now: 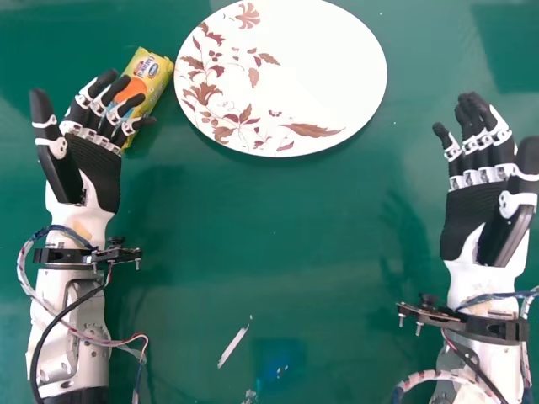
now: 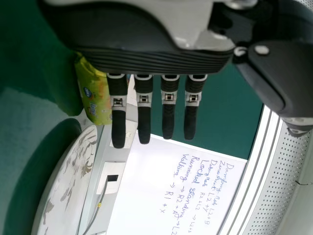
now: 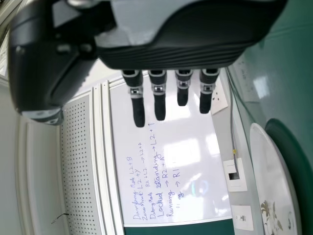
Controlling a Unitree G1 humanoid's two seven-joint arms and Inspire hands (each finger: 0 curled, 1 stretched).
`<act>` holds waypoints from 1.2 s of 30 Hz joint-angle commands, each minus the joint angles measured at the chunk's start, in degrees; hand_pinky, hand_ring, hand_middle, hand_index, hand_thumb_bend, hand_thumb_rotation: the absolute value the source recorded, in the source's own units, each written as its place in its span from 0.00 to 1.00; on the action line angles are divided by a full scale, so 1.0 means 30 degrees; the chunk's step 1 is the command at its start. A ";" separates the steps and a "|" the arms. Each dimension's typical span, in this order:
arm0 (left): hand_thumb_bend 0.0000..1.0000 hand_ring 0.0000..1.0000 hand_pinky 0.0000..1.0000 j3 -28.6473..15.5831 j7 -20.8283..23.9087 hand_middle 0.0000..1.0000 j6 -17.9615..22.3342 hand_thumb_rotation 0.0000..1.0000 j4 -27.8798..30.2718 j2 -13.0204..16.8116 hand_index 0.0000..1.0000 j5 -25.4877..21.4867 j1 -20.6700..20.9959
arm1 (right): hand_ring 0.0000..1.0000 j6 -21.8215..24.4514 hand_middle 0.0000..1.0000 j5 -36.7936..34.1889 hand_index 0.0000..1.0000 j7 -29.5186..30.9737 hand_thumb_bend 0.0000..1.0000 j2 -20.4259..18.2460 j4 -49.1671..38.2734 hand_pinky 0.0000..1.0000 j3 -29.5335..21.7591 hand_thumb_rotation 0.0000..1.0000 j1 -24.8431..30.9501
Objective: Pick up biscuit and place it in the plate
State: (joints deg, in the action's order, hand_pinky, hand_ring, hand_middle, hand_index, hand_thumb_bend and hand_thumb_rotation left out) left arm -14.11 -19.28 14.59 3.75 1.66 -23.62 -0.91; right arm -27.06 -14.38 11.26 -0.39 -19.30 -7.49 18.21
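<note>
The biscuit, a yellow and orange packet (image 1: 150, 77), lies on the green table at the plate's left edge. My left hand (image 1: 94, 168) is open at the left, its fingers partly over the packet's near end. In the left wrist view the packet (image 2: 96, 95) shows beside the straight fingers of my left hand (image 2: 144, 105); contact cannot be told. A white plate (image 1: 295, 76) with brown leaf patterns sits at the top middle. My right hand (image 1: 472, 210) is open at the right, away from packet and plate, and appears in the right wrist view (image 3: 159, 95).
The green table (image 1: 269, 210) spreads between the two arms, with a pale scuff mark (image 1: 233, 346) near its front. Beyond the table stand a wall with sockets (image 3: 235, 176) and a whiteboard with handwriting (image 3: 171, 147).
</note>
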 commanded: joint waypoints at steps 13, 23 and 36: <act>1.00 0.74 0.56 0.0212 -0.0168 0.82 -0.0032 0.72 -0.1042 -0.0285 0.77 -0.0111 -0.0807 | 0.93 0.0349 0.91 -0.0038 0.85 0.0015 0.82 0.0122 0.0574 0.91 -0.0018 0.45 0.0256; 1.00 0.74 0.55 0.0250 -0.0175 0.82 0.0120 0.72 -0.0900 -0.0338 0.77 0.0035 -0.0855 | 0.94 0.0174 0.92 -0.0155 0.85 0.0107 0.81 0.0164 0.0786 0.91 -0.0076 0.45 0.0130; 1.00 0.75 0.56 0.0240 0.0251 0.83 0.1034 0.72 0.0293 -0.0333 0.78 0.0652 -0.1138 | 0.94 0.0064 0.93 -0.0259 0.83 0.0214 0.84 0.0202 0.1022 0.90 -0.0055 0.46 -0.0005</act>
State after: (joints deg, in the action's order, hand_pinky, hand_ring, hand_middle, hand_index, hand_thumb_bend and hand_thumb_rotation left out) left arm -13.86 -19.06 16.89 5.38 1.45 -22.33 -1.41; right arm -26.39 -14.46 11.50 0.06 -18.76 -7.39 17.19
